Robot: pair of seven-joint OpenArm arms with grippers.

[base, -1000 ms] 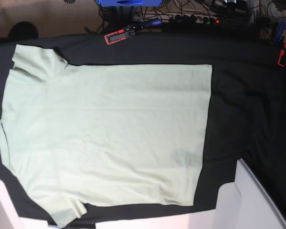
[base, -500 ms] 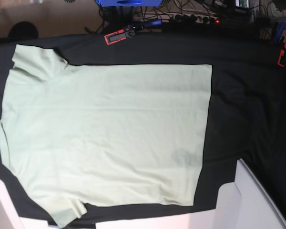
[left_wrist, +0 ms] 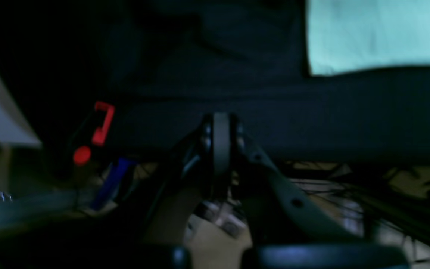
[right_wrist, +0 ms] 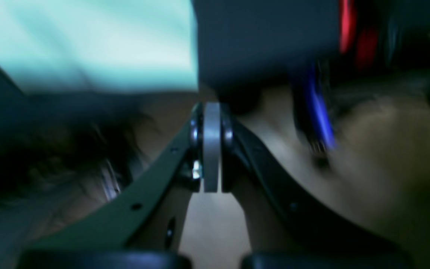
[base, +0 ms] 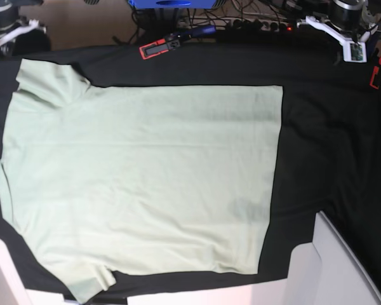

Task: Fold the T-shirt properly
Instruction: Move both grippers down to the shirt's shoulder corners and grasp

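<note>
The pale mint-green T-shirt (base: 140, 178) lies spread flat on the black cloth (base: 324, 146), collar end at the left and hem at the right. My left arm (base: 340, 24) shows at the far right corner beyond the table edge. In the left wrist view its gripper (left_wrist: 221, 120) is shut and empty, with a corner of the T-shirt (left_wrist: 379, 33) ahead of it. My right arm (base: 6, 32) shows at the far left corner, near a sleeve. Its gripper (right_wrist: 212, 109) is shut on nothing, and the T-shirt (right_wrist: 88, 45) lies blurred beyond it.
A red-and-black clamp (base: 157, 48) grips the far table edge, and another red clamp (base: 375, 75) sits at the right. Cables and a power strip (base: 254, 24) lie on the floor behind. White panels (base: 333, 267) stand at the front right and front left.
Both arms have come into the base view at the two far corners. The T-shirt has not moved.
</note>
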